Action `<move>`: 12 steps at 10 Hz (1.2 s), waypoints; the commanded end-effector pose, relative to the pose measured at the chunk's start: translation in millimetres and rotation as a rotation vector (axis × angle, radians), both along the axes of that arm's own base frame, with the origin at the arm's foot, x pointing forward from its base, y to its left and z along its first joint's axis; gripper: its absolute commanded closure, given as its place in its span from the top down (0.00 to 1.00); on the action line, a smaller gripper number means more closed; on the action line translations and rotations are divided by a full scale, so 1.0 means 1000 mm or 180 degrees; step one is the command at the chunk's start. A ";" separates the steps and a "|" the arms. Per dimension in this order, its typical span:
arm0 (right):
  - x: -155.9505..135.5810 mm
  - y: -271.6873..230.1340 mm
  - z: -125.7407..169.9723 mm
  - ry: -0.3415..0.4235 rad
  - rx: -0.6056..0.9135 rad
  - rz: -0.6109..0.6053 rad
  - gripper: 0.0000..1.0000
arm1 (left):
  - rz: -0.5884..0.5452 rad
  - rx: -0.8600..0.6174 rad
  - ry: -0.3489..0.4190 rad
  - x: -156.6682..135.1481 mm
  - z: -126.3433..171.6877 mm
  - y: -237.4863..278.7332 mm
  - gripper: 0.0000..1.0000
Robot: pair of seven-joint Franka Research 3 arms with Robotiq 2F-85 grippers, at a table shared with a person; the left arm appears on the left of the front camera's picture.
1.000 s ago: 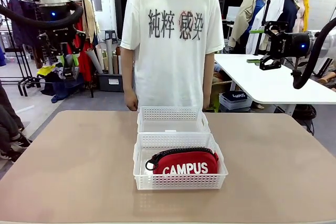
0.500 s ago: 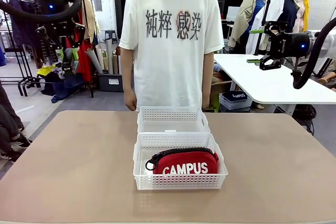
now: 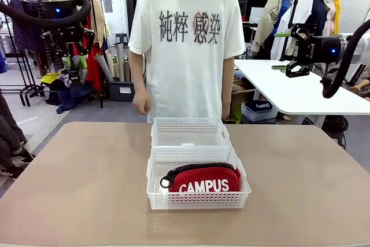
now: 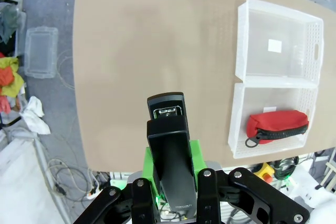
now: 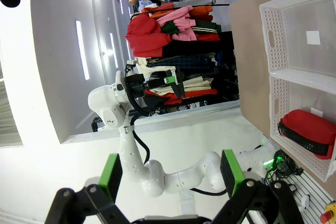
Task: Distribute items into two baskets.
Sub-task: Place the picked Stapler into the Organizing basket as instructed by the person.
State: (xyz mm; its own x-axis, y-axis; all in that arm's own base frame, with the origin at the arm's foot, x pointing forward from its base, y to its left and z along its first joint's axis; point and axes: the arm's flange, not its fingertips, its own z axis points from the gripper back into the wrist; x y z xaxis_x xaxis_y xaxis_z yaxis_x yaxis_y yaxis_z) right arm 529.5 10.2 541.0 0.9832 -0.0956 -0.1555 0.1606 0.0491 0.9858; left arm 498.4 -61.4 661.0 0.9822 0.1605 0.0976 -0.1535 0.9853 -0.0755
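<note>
Showing white "CAMPUS" lettering across its front, the red soft pouch (image 3: 202, 179) lies in the near basket (image 3: 156, 198), with a black zipper curving along its top edge. The far basket (image 3: 191, 124) sits end to end against the near one and has a small white label (image 4: 276, 45) on its floor; any print on it is too small to read. Dark characters run across the chest of the person's white T-shirt (image 3: 188, 56).

Both baskets are shallow, rectangular and made of translucent white plastic with perforated lattice walls. They stand on a smooth tan table (image 3: 87, 189). The stapler (image 4: 169, 140) is narrow, black and glossy, with a metal mouth at its tip.

The left gripper (image 3: 76, 72) hangs high over the left part of the table, pointing downward, its green pads clamped on the stapler's sides. The right gripper (image 3: 289, 47) is held up at the right, level and pointing sideways, its jaws spread wide with nothing between them. The person's hand (image 3: 140, 103) is raised slightly at hip height behind the far basket.
</note>
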 end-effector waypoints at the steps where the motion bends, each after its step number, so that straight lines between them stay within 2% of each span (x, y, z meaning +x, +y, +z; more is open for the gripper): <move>1: -0.001 0.000 0.002 0.0022 -0.0015 -0.0007 1.00 | 0.0016 -0.0001 -0.0005 -0.003 0.002 0.000 0.00; 12: -0.001 0.000 0.002 0.0022 -0.0015 -0.0007 1.00 | 0.0016 -0.0001 -0.0005 -0.003 0.002 0.000 0.00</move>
State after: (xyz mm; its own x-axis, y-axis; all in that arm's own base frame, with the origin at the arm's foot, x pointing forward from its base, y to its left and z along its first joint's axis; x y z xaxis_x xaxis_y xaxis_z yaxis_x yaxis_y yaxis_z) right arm 529.5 10.2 541.0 0.9832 -0.0956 -0.1555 0.1606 0.0491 0.9858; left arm 498.4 -61.4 661.0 0.9822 0.1605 0.0975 -0.1535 0.9853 -0.0755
